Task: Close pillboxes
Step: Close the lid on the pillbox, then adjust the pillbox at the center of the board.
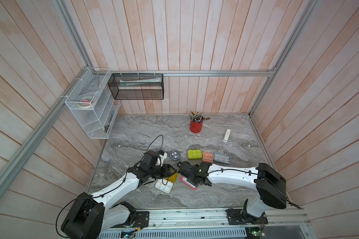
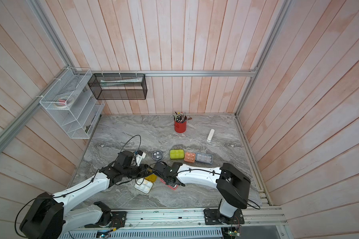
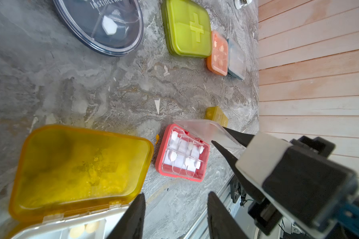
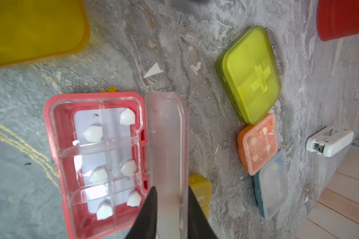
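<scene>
Right gripper [image 4: 171,190]: jaws slightly parted, set either side of the upright clear lid [image 4: 166,134] of the red box [image 4: 48,124]; whether the lid is pinched or merely bracketed cannot be told.
Left gripper [image 3: 176,194]: about half open, empty, held just beside the yellow box [image 3: 81,165].

Location: the red box is found at lower centre in both top views, partly under the right arm, with the yellow box just to its left.

Handling, as judged: the lid is best tipped down toward the base, then pressed flat near its free edge until it seats. The light base is likely to slide, so it may need to be steadied from the opposite side.

Count:
- Pillboxes: seven.
- Open: two (red, yellow).
- Apparently shut: five, namely lime [image 4: 249,72], orange [image 4: 257,142], blue [image 4: 272,182], round [image 3: 104,20] and small olive [image 3: 216,115].
- White pills [image 4: 92,133] in the red box: six, across six cells.
- Pencil cup [image 1: 195,126]: one.
- White stick [image 1: 226,135]: one.
</scene>
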### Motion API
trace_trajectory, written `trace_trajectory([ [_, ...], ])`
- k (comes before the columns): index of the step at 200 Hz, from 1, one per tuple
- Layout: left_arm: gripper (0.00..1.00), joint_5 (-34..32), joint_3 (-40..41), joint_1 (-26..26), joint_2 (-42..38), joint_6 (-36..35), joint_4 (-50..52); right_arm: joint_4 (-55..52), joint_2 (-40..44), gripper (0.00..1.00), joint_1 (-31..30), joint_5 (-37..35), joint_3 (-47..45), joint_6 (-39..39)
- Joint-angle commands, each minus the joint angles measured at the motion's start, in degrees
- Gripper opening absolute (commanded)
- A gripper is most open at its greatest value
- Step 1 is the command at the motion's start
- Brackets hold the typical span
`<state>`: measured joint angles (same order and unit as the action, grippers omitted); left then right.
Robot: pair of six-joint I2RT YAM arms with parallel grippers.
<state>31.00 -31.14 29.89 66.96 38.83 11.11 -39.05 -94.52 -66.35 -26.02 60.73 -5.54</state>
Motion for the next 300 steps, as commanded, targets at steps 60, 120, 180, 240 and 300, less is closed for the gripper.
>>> trace_trajectory([
  [60,0.51,-0.16,0.31,-0.43,0.58,-0.44,-0.62,4.31,5.92,0.32,-0.19,10.26,-0.45,-6.34],
  [120,0.51,-0.07,-0.33,-0.46,0.8,-0.51,-0.5,8.48,10.45,0.34,1.94,18.83,-1.63,-9.36],
  [180,0.51,0.06,0.02,-0.45,0.87,-0.22,-1.09,16.01,21.65,0.35,8.93,26.36,-7.88,-16.95],
  [240,0.51,3.65,0.0,-0.45,1.16,-0.07,-4.35,26.67,35.67,0.6,18.25,36.01,-27.17,-38.3],
  [300,0.53,5.32,-0.93,2.35,6.96,2.34,-10.43,34.79,40.62,0.63,19.95,42.34,-41.02,-49.76],
])
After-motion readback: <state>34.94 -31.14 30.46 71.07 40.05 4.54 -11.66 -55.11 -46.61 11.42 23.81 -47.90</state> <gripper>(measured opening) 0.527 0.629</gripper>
